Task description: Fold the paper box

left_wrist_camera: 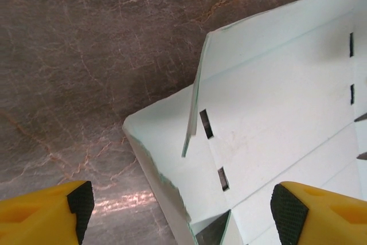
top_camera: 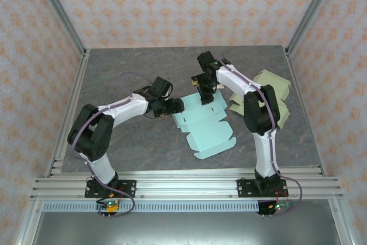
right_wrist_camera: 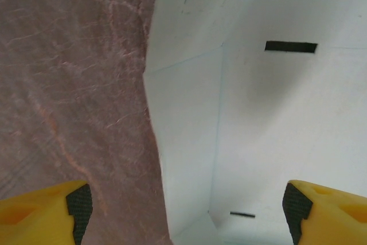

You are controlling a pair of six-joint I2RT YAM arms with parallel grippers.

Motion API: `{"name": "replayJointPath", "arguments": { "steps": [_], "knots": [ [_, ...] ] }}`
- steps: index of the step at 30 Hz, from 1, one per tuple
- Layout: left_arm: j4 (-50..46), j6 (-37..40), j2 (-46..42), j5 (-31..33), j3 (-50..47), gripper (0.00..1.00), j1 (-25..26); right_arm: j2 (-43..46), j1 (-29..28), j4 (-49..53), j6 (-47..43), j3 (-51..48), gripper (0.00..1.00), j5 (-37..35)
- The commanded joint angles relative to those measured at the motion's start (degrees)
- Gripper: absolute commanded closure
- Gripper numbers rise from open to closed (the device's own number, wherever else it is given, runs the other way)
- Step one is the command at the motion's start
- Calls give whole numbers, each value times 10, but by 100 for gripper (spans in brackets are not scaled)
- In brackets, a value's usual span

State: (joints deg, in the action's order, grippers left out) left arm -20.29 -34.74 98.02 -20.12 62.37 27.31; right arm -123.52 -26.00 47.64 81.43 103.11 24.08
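Observation:
The pale blue paper box blank point(top_camera: 203, 125) lies mostly flat in the middle of the grey table. My left gripper point(top_camera: 175, 106) hovers open at its left far corner, where a side flap point(left_wrist_camera: 166, 159) stands partly raised between the yellow fingers point(left_wrist_camera: 51, 213). My right gripper point(top_camera: 205, 93) hangs open over the far edge of the blank. Its wrist view looks down on a creased flap point(right_wrist_camera: 186, 142) and a slot point(right_wrist_camera: 291, 46), with nothing gripped.
A stack of cream-green paper blanks point(top_camera: 274, 93) lies at the right, behind the right arm. Bare marbled table point(top_camera: 126, 78) extends to the left and back. Metal frame posts point(top_camera: 60, 15) and patterned walls bound the work area.

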Motion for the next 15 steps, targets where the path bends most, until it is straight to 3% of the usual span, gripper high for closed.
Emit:
{"name": "replayJointPath", "arguments": {
  "steps": [1,3,8,11,13,15],
  "knots": [
    [17,-13,-44,20,-28,15,-11,-25,-1,52,7,41,13,-13],
    [23,-16,-56,25,-41,14,-21,-42,0,56,5,52,18,-20],
    [26,-7,-95,42,-64,12,-45,-75,0,50,0,74,50,-15],
    [24,-6,-119,48,-79,12,-65,-73,-1,54,0,80,56,-23],
    [37,-8,-139,51,-98,12,-79,-72,-1,51,-3,81,67,-20],
    [48,-7,-155,57,-115,12,-92,-67,0,47,-3,81,72,-17]
  ]
}}
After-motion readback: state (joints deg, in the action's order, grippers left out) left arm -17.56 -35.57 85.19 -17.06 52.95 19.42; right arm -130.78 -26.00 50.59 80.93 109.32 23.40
